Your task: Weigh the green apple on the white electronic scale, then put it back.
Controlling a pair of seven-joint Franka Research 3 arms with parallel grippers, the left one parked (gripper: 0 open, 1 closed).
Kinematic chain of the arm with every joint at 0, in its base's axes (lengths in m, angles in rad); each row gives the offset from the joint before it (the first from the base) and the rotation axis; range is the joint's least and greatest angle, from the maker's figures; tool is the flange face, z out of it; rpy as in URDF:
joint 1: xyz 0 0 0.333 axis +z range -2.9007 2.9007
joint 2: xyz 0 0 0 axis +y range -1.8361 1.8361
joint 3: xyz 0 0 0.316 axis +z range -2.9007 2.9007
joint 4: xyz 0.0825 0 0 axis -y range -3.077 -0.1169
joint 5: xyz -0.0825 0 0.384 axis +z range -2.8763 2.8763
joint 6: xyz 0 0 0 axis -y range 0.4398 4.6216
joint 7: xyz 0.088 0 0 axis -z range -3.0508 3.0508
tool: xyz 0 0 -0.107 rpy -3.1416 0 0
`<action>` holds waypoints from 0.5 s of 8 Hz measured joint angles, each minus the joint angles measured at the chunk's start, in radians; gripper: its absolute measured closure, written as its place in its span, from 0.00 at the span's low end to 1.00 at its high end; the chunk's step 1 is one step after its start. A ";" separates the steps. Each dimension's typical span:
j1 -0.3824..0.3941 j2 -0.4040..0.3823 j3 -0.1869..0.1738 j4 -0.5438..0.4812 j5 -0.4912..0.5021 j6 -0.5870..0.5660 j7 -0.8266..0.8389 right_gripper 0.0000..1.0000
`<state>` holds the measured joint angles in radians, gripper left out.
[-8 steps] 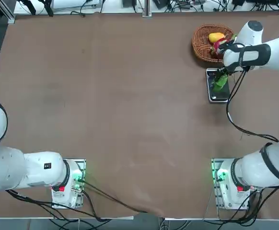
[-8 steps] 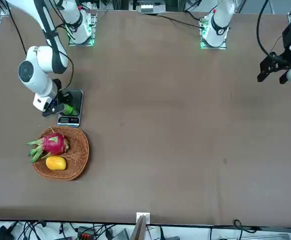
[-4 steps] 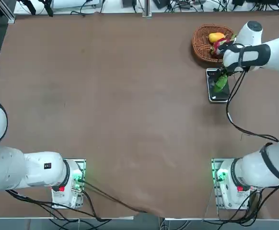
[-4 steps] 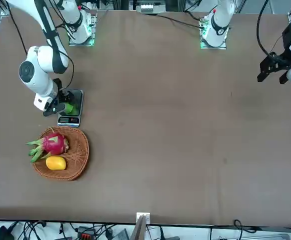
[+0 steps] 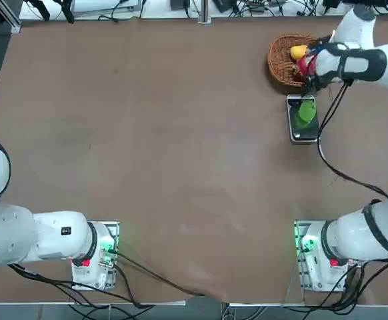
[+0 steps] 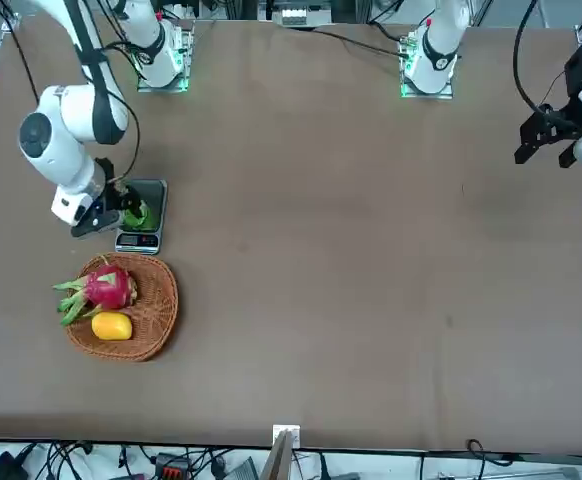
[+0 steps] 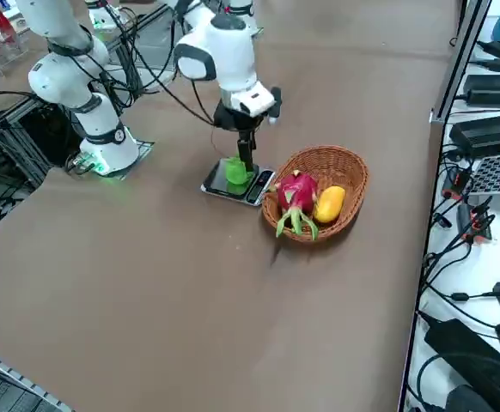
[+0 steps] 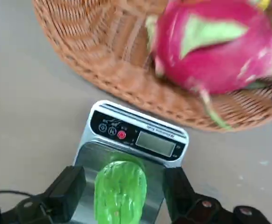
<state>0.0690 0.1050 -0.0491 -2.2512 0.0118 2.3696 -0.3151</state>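
Resting on the white electronic scale (image 8: 126, 154), the green apple (image 8: 120, 190) is flanked untouched by the wide-open right gripper (image 8: 122, 191); smooth, probably light and slippery, it is best pinched across its middle.

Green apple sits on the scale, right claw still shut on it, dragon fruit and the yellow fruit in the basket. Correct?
Not quite: the right claw is open. The right wrist view shows its fingers standing clear on either side of the green apple, which rests on the scale. The dragon fruit and yellow fruit are in the basket, as you said.
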 joint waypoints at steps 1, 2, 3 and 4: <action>0.000 -0.009 0.000 0.069 0.000 -0.098 0.006 0.00; 0.000 -0.016 0.000 0.140 0.001 -0.186 0.011 0.00; 0.003 -0.026 0.000 0.202 0.003 -0.253 0.030 0.00; 0.010 -0.040 0.001 0.249 0.004 -0.304 0.072 0.00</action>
<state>0.0794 0.0647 -0.0481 -2.0021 0.0161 2.0658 -0.2433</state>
